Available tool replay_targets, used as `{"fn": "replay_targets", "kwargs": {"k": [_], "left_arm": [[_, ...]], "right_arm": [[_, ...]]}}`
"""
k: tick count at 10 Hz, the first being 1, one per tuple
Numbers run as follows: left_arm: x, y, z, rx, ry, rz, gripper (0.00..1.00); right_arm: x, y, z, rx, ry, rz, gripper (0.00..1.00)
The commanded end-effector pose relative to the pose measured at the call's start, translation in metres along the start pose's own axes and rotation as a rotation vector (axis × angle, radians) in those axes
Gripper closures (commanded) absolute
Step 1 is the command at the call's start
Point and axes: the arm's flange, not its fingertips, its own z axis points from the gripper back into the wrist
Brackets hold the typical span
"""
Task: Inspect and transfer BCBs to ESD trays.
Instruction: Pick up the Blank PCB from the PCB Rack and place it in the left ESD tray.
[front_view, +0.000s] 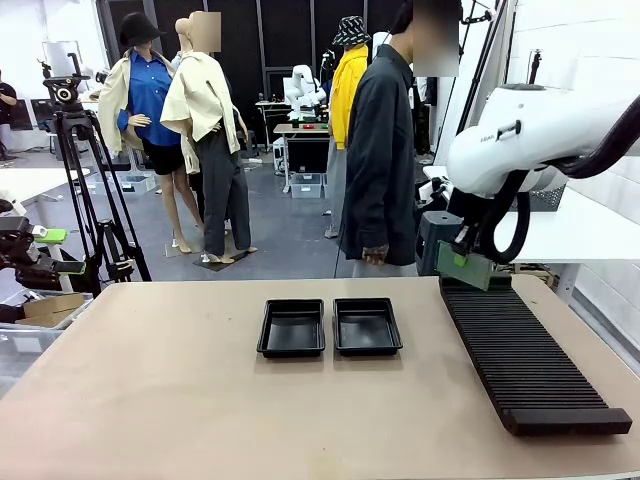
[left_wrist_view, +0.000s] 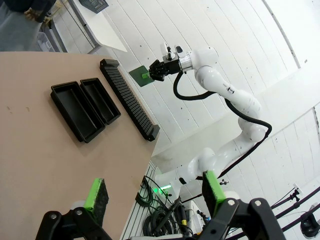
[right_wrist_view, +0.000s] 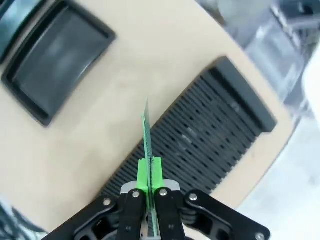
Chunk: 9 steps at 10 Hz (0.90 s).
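Observation:
My right gripper (front_view: 460, 256) is shut on a green BCB (front_view: 475, 272) and holds it just above the far end of the black slotted rack (front_view: 520, 360). In the right wrist view the BCB (right_wrist_view: 146, 132) stands edge-on between the green pads (right_wrist_view: 142, 175), above the rack (right_wrist_view: 210, 130). Two empty black ESD trays (front_view: 291, 328) (front_view: 367, 326) lie side by side at the table's middle. One ESD tray (right_wrist_view: 57, 60) lies to the upper left in the right wrist view. My left gripper (left_wrist_view: 155, 192) is open with nothing between its fingers, raised off the table and facing the trays (left_wrist_view: 75, 112).
A person in a dark shirt (front_view: 380, 160) stands at the far side of the table, behind the trays. The rack runs along the table's right side toward the front edge. A camera tripod (front_view: 85, 190) stands off the table's left.

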Motion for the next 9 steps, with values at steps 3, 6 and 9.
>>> {"fn": "replay_targets", "kwargs": {"k": [3,6,9], "left_arm": [[0.000,-0.002,0.002,-0.001,-0.004,0.004,0.00],[0.000,-0.002,0.002,-0.001,-0.004,0.004,0.00],[0.000,-0.002,0.002,-0.001,-0.004,0.004,0.00]], "right_arm": [[0.007,0.059,-0.006,0.062,0.038,-0.367,1.00],[0.024,0.080,0.000,0.141,-0.041,-0.558,1.00],[0.044,0.105,-0.009,0.189,-0.151,-0.732,1.00]]}}
